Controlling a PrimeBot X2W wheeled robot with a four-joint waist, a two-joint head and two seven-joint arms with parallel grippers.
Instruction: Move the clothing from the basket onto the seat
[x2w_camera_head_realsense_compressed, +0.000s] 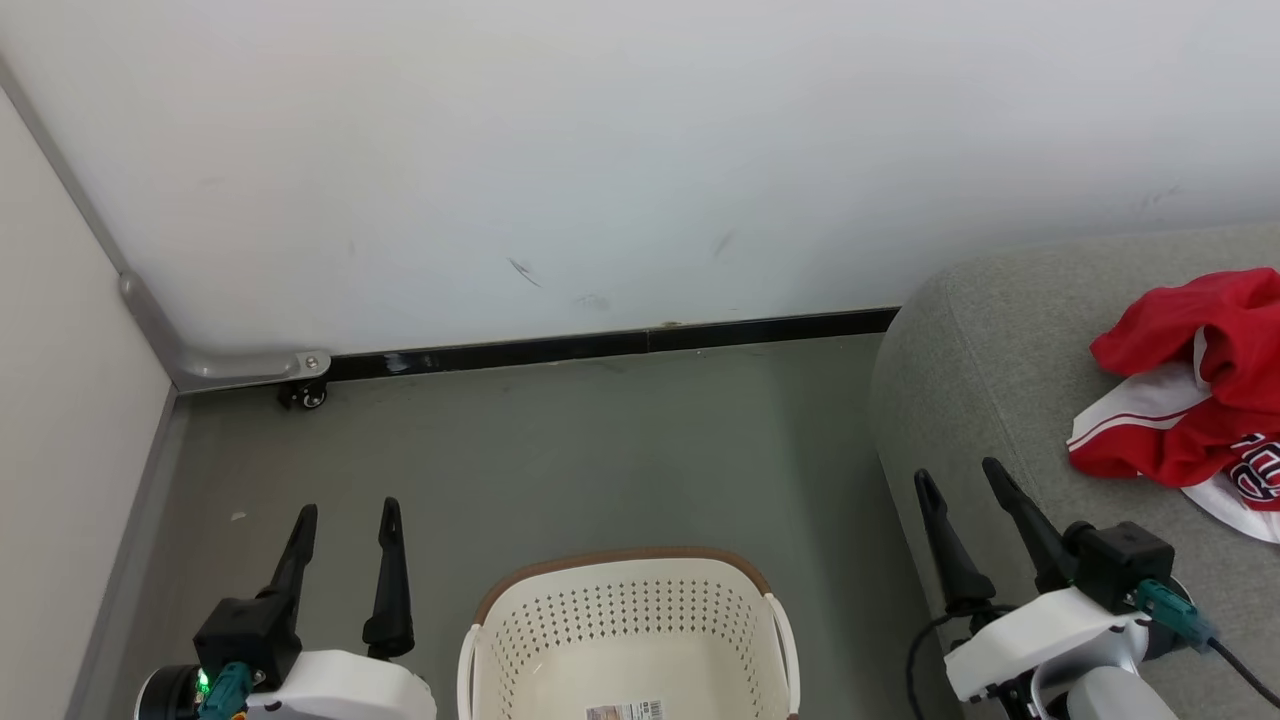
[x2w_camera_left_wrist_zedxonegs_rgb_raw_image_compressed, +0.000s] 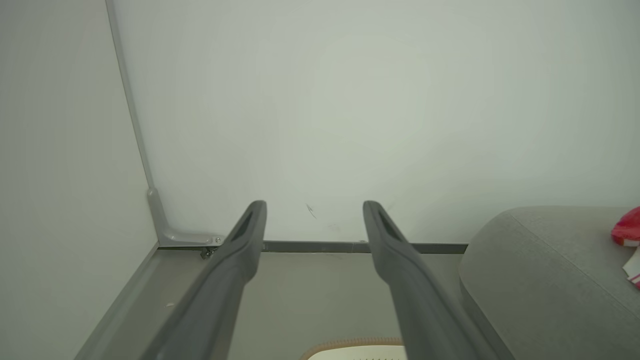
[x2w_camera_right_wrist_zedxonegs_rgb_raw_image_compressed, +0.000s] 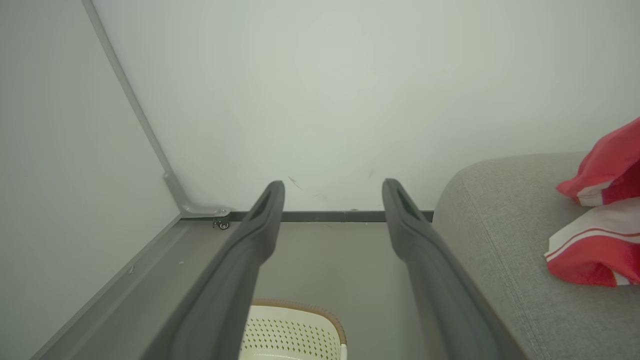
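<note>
**Clothing (x2w_camera_head_realsense_compressed: 1200, 330) on the sofa (x2w_camera_head_realsense_compressed: 980, 380), laundry basket (x2w_camera_head_realsense_compressed: 625, 556) on the floor (x2w_camera_head_realsense_compressed: 600, 450)**

The red-and-white sports clothing lies crumpled in a heap on the grey sofa's seat, at the right of my head view, partly cut off by the picture's edge. One piece shows a white panel with red stripe trim. A jersey (x2w_camera_head_realsense_compressed: 1262, 468) at the far right carries dark lettering edged in white.

The cream perforated laundry basket stands straight before me, between my two arms, its brown rim toward the white wall (x2w_camera_head_realsense_compressed: 600, 150). A label sticker (x2w_camera_head_realsense_compressed: 625, 711) shows on its bottom.

My left claw (x2w_camera_head_realsense_compressed: 349, 507) hangs over the floor to the left of the basket, its two dark fingers spread wide and holding nothing. My right claw (x2w_camera_head_realsense_compressed: 957, 470) hangs at the sofa's rounded left edge, fingers likewise wide apart and holding nothing, near the clothing but apart from it.

A small caster wheel (x2w_camera_head_realsense_compressed: 312, 397) sits at the wall's foot in the far left corner.
</note>
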